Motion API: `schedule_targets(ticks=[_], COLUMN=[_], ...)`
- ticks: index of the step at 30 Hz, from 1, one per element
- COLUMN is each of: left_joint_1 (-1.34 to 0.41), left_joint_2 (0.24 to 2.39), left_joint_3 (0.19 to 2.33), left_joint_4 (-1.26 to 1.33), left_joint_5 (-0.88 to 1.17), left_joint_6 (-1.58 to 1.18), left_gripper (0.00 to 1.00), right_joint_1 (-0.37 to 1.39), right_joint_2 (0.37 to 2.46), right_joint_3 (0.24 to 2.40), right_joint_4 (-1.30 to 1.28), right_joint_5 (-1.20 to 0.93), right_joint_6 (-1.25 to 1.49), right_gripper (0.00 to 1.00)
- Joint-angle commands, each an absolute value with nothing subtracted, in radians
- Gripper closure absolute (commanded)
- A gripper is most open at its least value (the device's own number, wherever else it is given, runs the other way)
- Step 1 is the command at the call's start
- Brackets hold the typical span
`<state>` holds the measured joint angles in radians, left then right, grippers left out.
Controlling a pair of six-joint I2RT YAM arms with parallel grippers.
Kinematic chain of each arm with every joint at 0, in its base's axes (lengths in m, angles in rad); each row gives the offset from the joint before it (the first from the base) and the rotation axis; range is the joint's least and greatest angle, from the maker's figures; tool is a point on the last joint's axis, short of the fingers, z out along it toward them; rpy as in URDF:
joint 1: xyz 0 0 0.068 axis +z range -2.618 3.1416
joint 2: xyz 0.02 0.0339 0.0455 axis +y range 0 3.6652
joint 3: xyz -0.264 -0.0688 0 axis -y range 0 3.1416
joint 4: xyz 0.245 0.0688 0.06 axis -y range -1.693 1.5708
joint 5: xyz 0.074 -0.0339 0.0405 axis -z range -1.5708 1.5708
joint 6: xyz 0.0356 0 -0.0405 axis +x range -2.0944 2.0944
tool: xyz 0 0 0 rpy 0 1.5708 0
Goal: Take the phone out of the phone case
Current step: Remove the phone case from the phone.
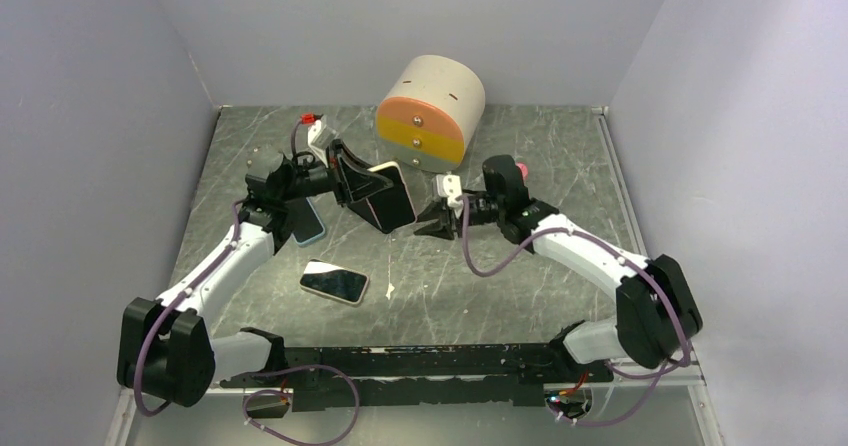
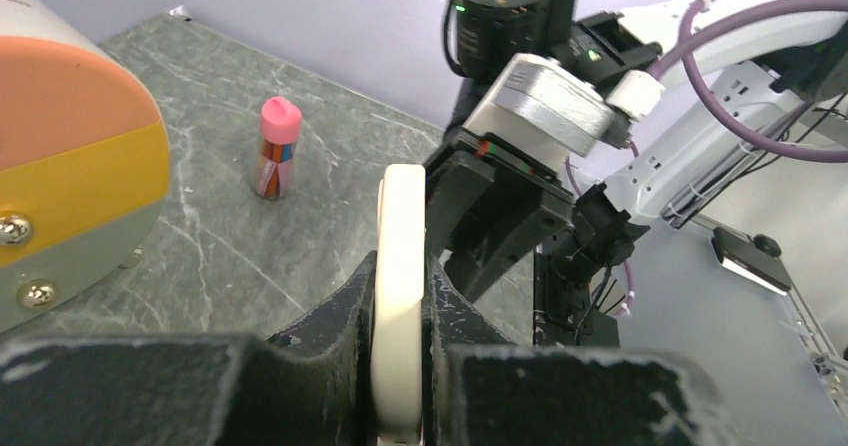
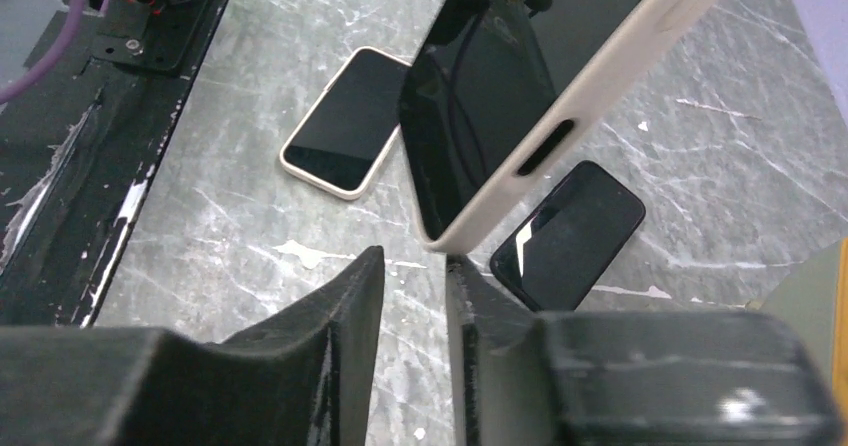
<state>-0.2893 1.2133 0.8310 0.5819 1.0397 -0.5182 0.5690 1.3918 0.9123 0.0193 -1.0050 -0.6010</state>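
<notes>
A phone with a dark screen point(image 3: 480, 96) sits in a cream phone case point(image 3: 600, 76) that is held tilted above the table. My left gripper point(image 2: 400, 296) is shut on the case's edge point(image 2: 401, 236), one finger on each face. From above, the cased phone point(image 1: 390, 196) hangs between the two arms, with the left gripper point(image 1: 350, 181) on its left side. My right gripper point(image 1: 432, 224) is just right of its lower corner. In the right wrist view that gripper point(image 3: 415, 266) stands open by a narrow gap, nothing between the fingers, and the case's corner lies just beyond the right fingertip point(image 3: 460, 266).
Three other phones lie on the table: a cream-cased one point(image 1: 334, 282), a blue-edged one point(image 1: 309, 223) under the left arm, and a black one beneath the held phone. A round drawer unit point(image 1: 430, 106) stands at the back. A pink-capped tube point(image 2: 277, 148) stands near the right arm.
</notes>
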Motion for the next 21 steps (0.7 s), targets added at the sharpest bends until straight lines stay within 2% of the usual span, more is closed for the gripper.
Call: schedule_targets(ticks=[1, 12, 21], left_joint_1=[-0.294, -0.294, -0.293], left_joint_2=[1.182, 1.189, 1.182], left_joint_3=[0.813, 0.777, 0.748], left_joint_4=[0.612, 0.82, 0.908], left_joint_5=[0.972, 1.038, 0.796], left_joint_6=[-0.486, -0.611, -0.826], left_gripper=[0.98, 0.97, 0.97], right_joint_1=[0.567, 0.542, 0.542], right_joint_2=[1.308, 1.296, 1.298], right_joint_3=[0.784, 0.771, 0.653], right_joint_4=[0.37, 0.488, 0.783], right_joint_5=[-1.044, -1.034, -0.914], right_joint_6=[-0.37, -0.214, 0.011], right_gripper=[0.65, 0.6, 0.54])
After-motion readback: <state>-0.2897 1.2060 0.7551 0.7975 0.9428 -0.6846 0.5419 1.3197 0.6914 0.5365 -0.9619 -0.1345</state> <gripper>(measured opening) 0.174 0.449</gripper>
